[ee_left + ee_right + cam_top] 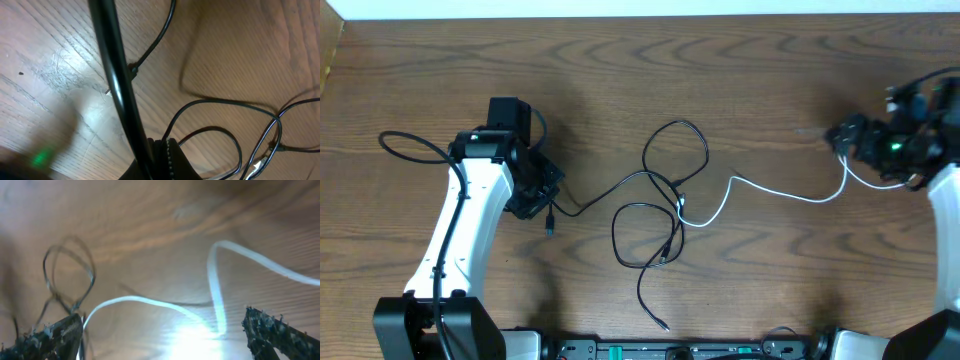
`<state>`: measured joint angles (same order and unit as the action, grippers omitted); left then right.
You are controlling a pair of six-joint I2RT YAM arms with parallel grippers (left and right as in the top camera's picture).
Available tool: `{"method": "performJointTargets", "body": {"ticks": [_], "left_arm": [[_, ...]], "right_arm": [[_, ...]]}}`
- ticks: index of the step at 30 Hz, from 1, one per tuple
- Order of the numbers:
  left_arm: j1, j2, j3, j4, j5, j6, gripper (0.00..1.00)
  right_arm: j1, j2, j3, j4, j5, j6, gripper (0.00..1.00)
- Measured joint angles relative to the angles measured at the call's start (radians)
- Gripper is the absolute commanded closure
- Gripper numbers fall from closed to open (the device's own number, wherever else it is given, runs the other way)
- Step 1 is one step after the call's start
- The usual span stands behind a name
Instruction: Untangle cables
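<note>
The cables [655,178] lie knotted at the middle of the table [770,70], black loops crossing one another, with a loose black tail running toward the near edge.

The left gripper [538,200] sits left of the knot. In its wrist view its fingers [167,157] look pressed together on a black cable [114,75], whose small plug hangs just near of the gripper in the overhead view. That cable runs right into the knot.

The white cable [775,192] leaves the knot and stretches right, then curves up to the right gripper [844,135] close to the right edge. That gripper's fingers [57,335] are spread wide, and the white cable [217,285] lies on the wood between them, not pinched.

Bare wood stretches between the knot and the far edge, and on either side a cable crosses the wood between the knot and each arm.
</note>
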<state>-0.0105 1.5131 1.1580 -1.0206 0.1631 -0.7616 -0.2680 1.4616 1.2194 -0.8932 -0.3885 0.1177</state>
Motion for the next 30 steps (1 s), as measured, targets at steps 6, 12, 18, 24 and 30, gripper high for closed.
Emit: {"method": "performJointTargets", "body": {"ticks": [6,12,18,24,30], "left_arm": [[0.000,0.000,0.000,0.000,0.000,0.000,0.92],[0.000,0.000,0.000,0.000,0.000,0.001,0.92],[0.000,0.000,0.000,0.000,0.000,0.003,0.92],[0.000,0.000,0.000,0.000,0.000,0.003,0.93],[0.000,0.000,0.000,0.000,0.000,0.003,0.92]], "right_arm": [[0.165,0.003,-0.145,0.053,-0.051,0.029,0.01],[0.314,0.004,-0.268,0.186,-0.068,0.057,0.02],[0.426,0.004,-0.359,0.415,-0.069,0.196,0.13],[0.491,0.004,-0.407,0.486,-0.037,0.396,0.25],[0.534,0.004,-0.426,0.496,0.002,0.545,0.64]]}}
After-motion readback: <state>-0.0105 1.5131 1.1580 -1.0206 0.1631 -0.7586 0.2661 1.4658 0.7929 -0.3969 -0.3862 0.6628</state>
